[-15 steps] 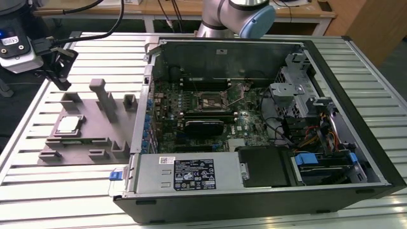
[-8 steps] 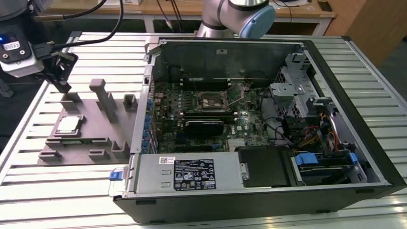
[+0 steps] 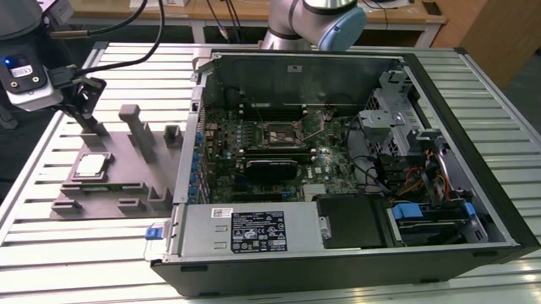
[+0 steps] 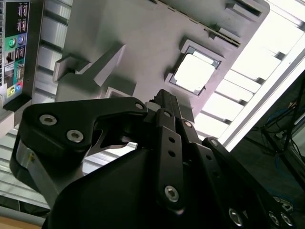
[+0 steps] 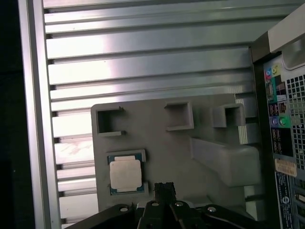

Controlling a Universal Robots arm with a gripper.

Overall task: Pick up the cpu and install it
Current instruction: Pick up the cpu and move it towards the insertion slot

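Count: one ribbed aluminium tabletop, one open black computer case, one grey moulded tray, one cpu, one pincer.

Exterior view, clock positions read on that picture: the case lies on its side at centre, its green board facing up, with one square metal socket frame on the board. The tray sits on the tabletop at 9 o'clock of the case, just beside it.

The small square cpu with silvery metal top plate lies flat in a square recess of the tray, plate up, edges parallel to the recess walls. Its outline is square, so no long axis can be told.

The black pincer hangs over the tray with its fingers drawn together and nothing between them. The cpu lies near it at about 6 o'clock, apart from the fingertips. Both wrist views show this gap between pincer and cpu.
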